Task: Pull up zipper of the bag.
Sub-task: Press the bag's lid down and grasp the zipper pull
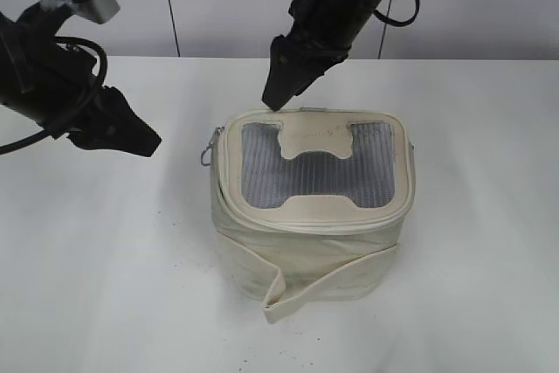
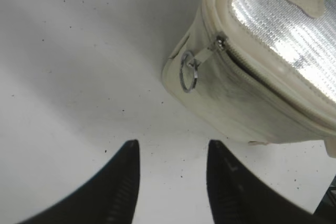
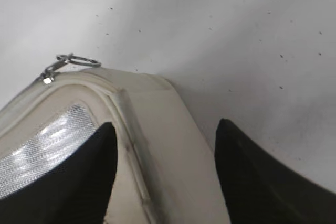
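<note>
Judging from how things lie, little of the task appears done: the ringed pull [image 2: 190,70] of the zipper [image 2: 252,72] hangs untouched at the bag's [image 1: 310,216] left rear corner, and a dark gap is seen along the track beside it, so the closing is taken as still to come. The bag itself is stood mid-table, lid panel up. The left gripper [image 2: 170,179] is held part open, empty, near the bag's left side with the ring ahead of it. The right gripper [image 3: 164,169] is spread over the bag's rear rim, one finger on each side of the rim; whether it is touched cannot be told.
</note>
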